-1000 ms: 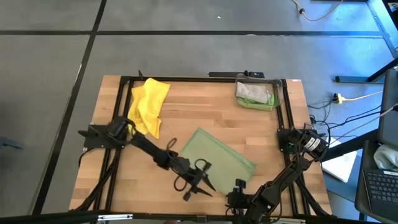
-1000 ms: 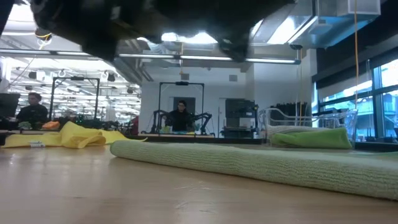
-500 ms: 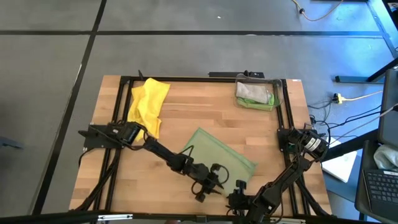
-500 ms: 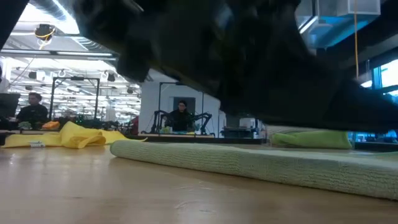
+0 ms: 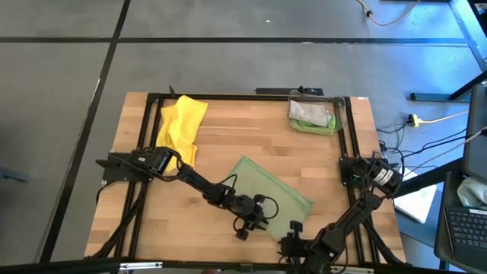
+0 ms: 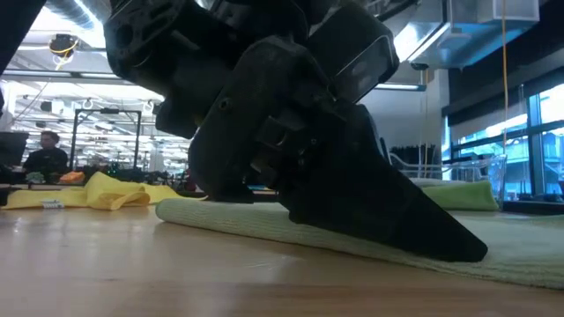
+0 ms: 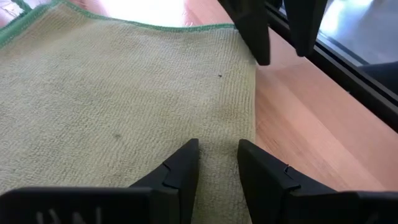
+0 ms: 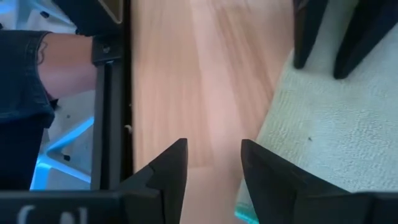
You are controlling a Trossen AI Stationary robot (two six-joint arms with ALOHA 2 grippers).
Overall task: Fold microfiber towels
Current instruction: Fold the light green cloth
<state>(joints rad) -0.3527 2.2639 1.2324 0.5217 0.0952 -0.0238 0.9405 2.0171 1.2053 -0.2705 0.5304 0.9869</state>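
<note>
Left gripper point(image 7: 217, 163) over olive towel's point(image 7: 112, 99) edge

Both pincers point(image 5: 252, 222) point(image 5: 293, 229) hang low, fingers slightly parted.

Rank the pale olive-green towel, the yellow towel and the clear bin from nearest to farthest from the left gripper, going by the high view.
From the left gripper:
1. Pale olive-green towel: right under it, at the table's near middle.
2. Yellow towel: crumpled at the far left.
3. Clear bin: far right corner, holding folded towels.
The last two are nearly level, so their order is uncertain.
</note>
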